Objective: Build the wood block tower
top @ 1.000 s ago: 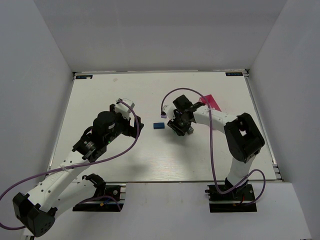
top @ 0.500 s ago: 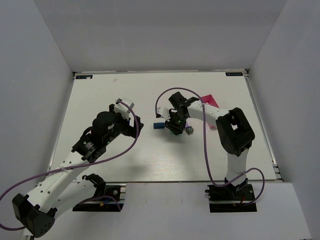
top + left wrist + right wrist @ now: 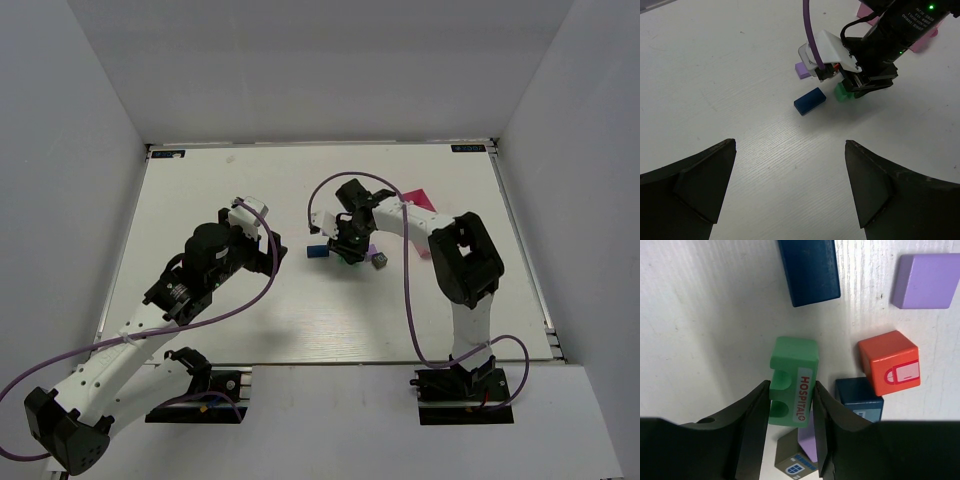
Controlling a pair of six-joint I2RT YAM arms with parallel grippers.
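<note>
Top external: right gripper [image 3: 348,252] was down in the block cluster [image 3: 366,258] mid-table [image 3: 200,190], blue block [image 3: 318,251] just left. Left wrist: left gripper [image 3: 790,145] hung near the cluster, fingers spread wide, holding nothing. Right wrist: fingers pinched the green block [image 3: 792,360], orange block [image 3: 888,362] beside it, apart.

Right fingers [image 3: 747,430]: black matt plastic, smooth. Green block [image 3: 792,377] between them: painted wood, matt, printed label on one face. Dark blue block [image 3: 809,271] past the fingertips: painted wood, faint grain showing through. Orange block [image 3: 888,362] and purple block [image 3: 925,281] off to one side of the fingers: smooth satin paint. Table [image 3: 700,305]: white, matt, fine wood-grain texture. Left fingers [image 3: 690,190]: same black matt plastic.
</note>
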